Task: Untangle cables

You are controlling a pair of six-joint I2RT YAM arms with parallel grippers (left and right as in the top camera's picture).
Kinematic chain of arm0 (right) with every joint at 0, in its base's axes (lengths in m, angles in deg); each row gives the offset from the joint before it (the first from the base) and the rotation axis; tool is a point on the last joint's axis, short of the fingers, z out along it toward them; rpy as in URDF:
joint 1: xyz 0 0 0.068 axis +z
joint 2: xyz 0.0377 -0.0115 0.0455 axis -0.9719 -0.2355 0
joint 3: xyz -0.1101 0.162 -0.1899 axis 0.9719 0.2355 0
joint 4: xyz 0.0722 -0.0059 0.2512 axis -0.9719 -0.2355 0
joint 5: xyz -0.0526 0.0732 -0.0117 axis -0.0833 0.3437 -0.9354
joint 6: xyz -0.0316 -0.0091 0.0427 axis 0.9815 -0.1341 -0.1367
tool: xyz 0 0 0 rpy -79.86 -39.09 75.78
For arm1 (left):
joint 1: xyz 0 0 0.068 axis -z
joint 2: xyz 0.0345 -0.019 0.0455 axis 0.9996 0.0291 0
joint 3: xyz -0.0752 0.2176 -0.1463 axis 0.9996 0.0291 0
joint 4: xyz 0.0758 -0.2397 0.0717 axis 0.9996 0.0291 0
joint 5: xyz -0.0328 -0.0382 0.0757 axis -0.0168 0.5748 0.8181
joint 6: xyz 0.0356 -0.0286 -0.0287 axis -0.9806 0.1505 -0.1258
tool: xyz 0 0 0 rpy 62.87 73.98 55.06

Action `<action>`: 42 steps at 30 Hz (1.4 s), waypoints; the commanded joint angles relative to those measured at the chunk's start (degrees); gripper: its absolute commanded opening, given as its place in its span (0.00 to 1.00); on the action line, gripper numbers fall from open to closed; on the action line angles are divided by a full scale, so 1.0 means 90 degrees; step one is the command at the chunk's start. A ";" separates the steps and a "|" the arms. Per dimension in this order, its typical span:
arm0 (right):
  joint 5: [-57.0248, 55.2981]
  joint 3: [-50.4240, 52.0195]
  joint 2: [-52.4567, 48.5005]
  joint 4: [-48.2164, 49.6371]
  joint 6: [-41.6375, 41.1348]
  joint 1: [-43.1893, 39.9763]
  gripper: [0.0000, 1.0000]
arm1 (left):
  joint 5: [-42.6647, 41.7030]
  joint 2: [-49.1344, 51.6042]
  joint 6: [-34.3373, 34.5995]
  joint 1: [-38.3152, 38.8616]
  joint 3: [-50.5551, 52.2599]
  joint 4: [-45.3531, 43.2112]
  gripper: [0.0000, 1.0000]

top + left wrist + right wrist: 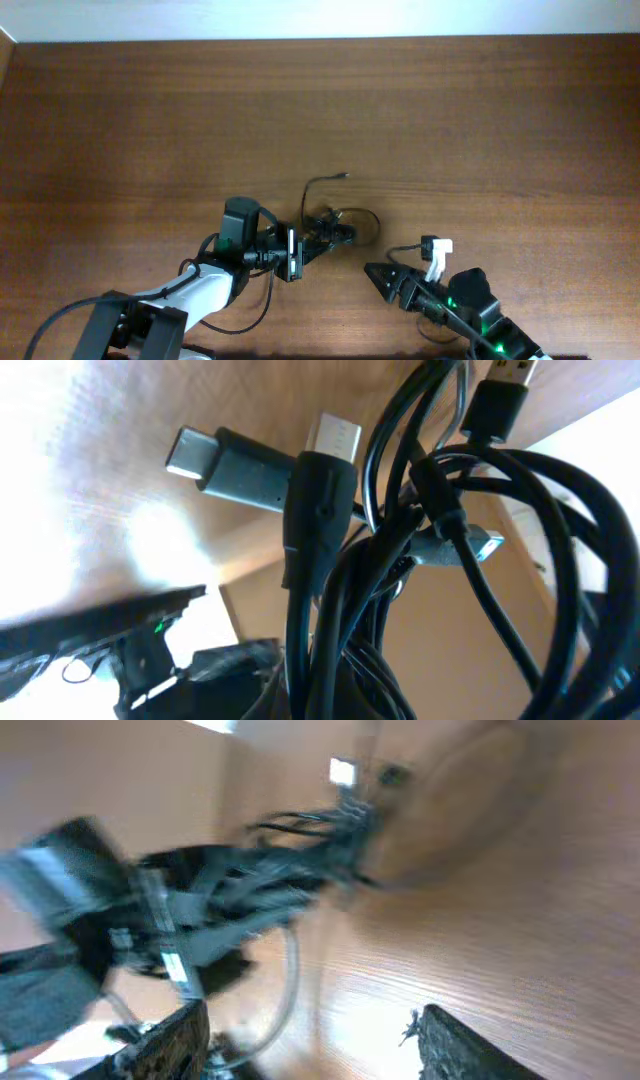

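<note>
You're at what looks like a robot lab bench: a wooden table, a left arm and right arm at its near edge, a pale wall behind.

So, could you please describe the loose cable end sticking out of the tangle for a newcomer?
On the wooden table, find the knot of black cables at the tips of the left gripper, near the middle. One thin strand leaves its far side, curving away to a small plug end; it sticks out, while other plug ends sit in the knot.
</note>
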State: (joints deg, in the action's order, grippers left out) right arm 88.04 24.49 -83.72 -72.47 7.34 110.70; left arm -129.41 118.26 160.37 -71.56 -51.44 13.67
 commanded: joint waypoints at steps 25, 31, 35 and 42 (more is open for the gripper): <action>-0.0930 0.0017 -0.2157 0.2531 -0.2769 0.0019 0.46 | -0.0418 0.0046 -0.0741 0.0498 0.0051 -0.1341 0.00; -0.0862 0.0017 -0.2504 0.2499 -0.2560 0.0114 0.36 | -0.0413 0.0046 0.0274 0.0753 0.0051 -0.1591 0.00; -0.0877 -0.0124 -0.3011 0.2582 -0.2625 0.0114 0.28 | -0.0529 0.0046 0.0272 0.1039 0.0051 -0.1853 0.00; -0.0296 -0.0146 -0.3036 0.1688 -0.2072 0.0114 0.04 | 0.0321 0.0046 0.0272 -0.0180 0.0049 -0.1872 0.00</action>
State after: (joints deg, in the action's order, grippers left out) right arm 83.43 22.50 -110.67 -53.76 -15.13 111.36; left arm -131.82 118.61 162.30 -66.55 -50.80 -2.20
